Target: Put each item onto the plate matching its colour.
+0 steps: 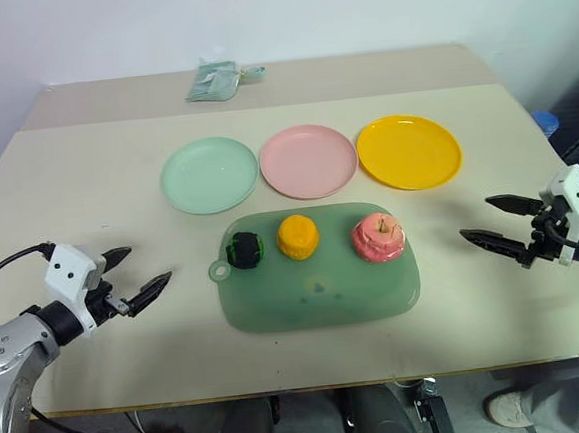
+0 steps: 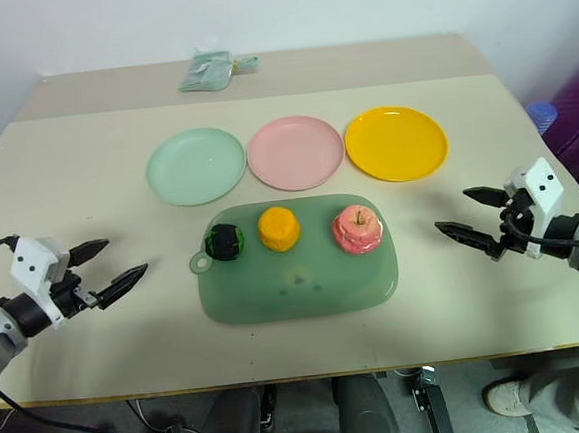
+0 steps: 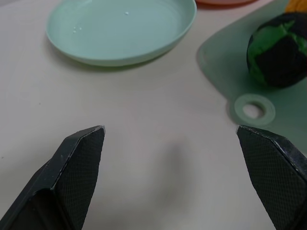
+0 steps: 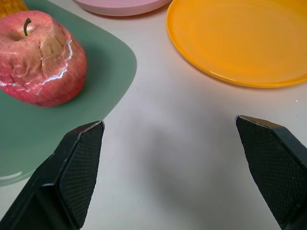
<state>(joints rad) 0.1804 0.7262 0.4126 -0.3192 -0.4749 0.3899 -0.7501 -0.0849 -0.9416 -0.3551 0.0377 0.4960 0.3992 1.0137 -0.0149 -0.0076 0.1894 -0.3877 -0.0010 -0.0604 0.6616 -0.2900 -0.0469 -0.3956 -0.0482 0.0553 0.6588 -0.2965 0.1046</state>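
Three toy foods lie in a row on a translucent green board (image 1: 321, 294): a green-and-black ball (image 1: 244, 249), a yellow-orange fruit (image 1: 297, 236) and a pink-red apple (image 1: 377, 238). Behind the board sit three bare plates: mint green (image 1: 209, 175), pink (image 1: 308, 161) and yellow (image 1: 409, 151). My left gripper (image 1: 139, 273) hovers open over the table left of the board, pointing toward the ball (image 3: 278, 49). Right of the board, my right gripper (image 1: 492, 220) is open too, aimed between the apple (image 4: 41, 57) and the yellow plate (image 4: 240, 38).
A crumpled pale green packet (image 1: 214, 80) lies at the far edge of the table. The board's handle loop (image 1: 220, 272) sticks out toward my left gripper. A blue object (image 1: 546, 121) sits off the table's right edge.
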